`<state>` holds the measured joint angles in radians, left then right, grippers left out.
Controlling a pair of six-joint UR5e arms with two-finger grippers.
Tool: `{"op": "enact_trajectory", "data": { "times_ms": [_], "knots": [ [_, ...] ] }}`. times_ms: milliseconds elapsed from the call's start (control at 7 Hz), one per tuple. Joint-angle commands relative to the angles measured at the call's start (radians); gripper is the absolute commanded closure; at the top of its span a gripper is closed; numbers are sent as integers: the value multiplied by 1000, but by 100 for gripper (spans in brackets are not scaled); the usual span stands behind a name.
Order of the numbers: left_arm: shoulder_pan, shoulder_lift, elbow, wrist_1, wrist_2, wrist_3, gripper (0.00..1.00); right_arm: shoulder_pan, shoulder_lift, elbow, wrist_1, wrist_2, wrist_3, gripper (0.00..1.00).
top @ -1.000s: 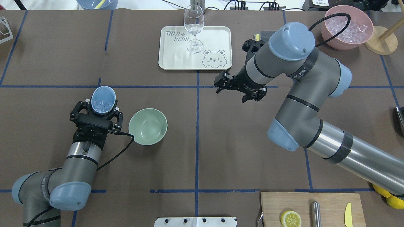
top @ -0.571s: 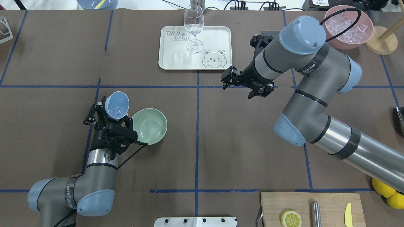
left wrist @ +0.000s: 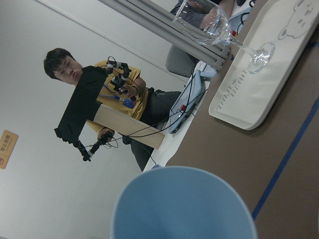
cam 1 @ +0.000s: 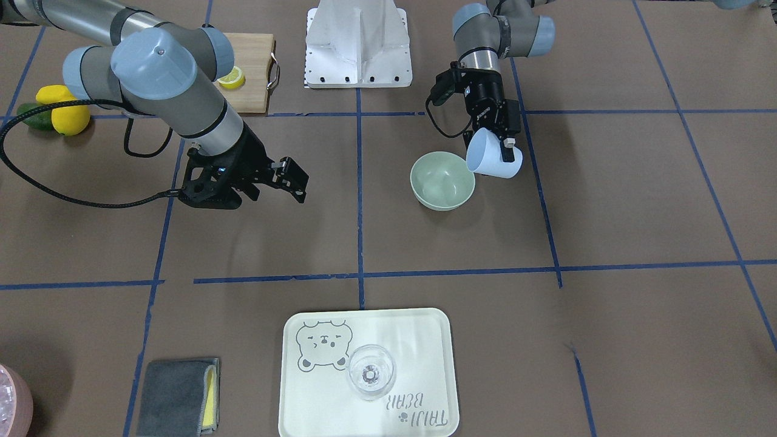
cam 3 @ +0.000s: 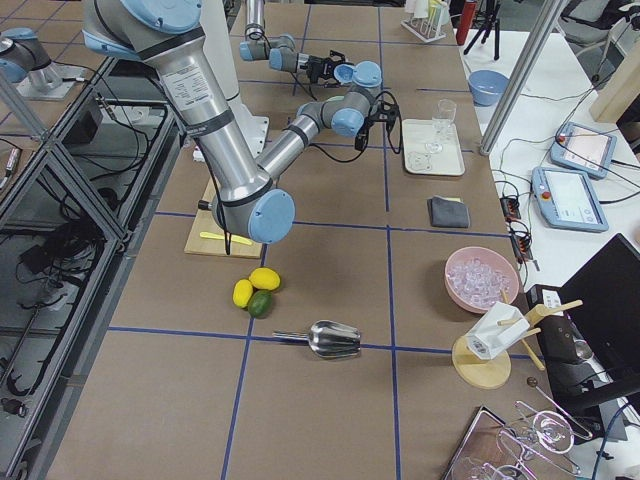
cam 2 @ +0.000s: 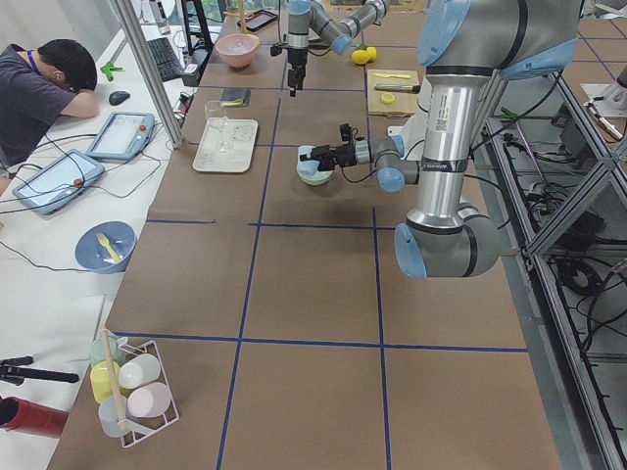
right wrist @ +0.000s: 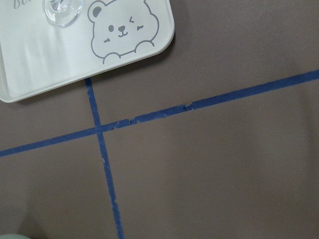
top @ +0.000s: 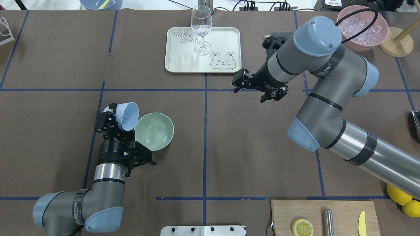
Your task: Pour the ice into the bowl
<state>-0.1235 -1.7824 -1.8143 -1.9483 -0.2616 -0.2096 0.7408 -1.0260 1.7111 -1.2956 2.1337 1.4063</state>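
Observation:
The pale sage-green bowl [top: 154, 131] stands on the brown table left of centre and looks bare inside; it also shows in the front view [cam 1: 442, 181]. My left gripper [top: 120, 124] is shut on the light blue cup [top: 126, 115] and holds it tipped sideways, mouth over the bowl's left rim. The front view shows the cup [cam 1: 491, 160] touching or just above the rim. The ice in the cup is hidden. Of the cup, the left wrist view shows only the blue wall [left wrist: 183, 204]. My right gripper [top: 250, 92] hovers open and empty near the tray.
A cream tray [top: 223, 36] with a stemmed glass [top: 201, 28] stands at the back centre. A pink container [top: 362, 28] full of ice cubes is at the back right. A cutting board [top: 325, 218] with a lemon half and lemons [top: 403, 200] lie at the front right.
My left gripper has moved right to the bowl and rolled the cup from upright to tipped over the rim. The right arm has drawn back a little to the right.

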Motion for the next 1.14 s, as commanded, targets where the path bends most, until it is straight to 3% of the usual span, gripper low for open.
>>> {"op": "enact_trajectory", "data": {
  "times_ms": [0, 714, 1000],
  "knots": [
    [15, 0, 4, 0, 9, 216, 100, 2, -5, -1, 4, 0, -1, 0],
    [13, 1, -12, 0, 59, 723, 100, 2, -3, -1, 7, 14, -3, 0],
    [11, 1, -10, 0, 67, 740, 100, 3, -12, 2, 9, 14, -3, 0]
  ]
}}
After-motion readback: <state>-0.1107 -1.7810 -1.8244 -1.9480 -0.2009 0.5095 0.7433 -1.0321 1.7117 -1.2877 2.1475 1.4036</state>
